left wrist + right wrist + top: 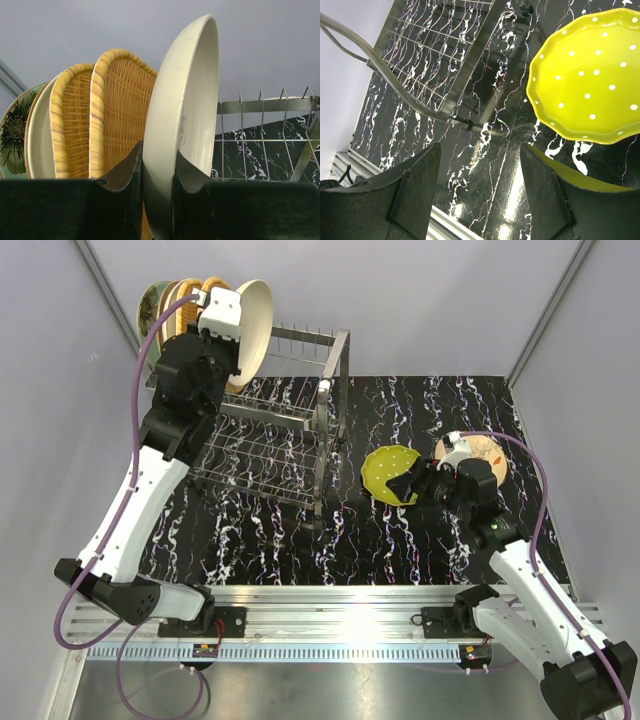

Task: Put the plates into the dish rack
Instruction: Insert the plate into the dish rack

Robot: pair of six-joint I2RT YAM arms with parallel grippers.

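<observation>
Left hand (158, 151) raised, gripping upright cream plate (186, 90), right hand (480, 149) low, open

A lab robot cell: plain grey panel walls (430, 300) box in a black marbled worktop (400, 540), and two robot arms (140, 490) are bolted to an aluminium rail (340, 602) along its near edge.

No legible text in my views. Faint stamp (183, 131) on cream plate (165, 100) back, too blurred to read.

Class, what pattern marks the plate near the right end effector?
The lime plate has white dots; right wrist view.
</observation>
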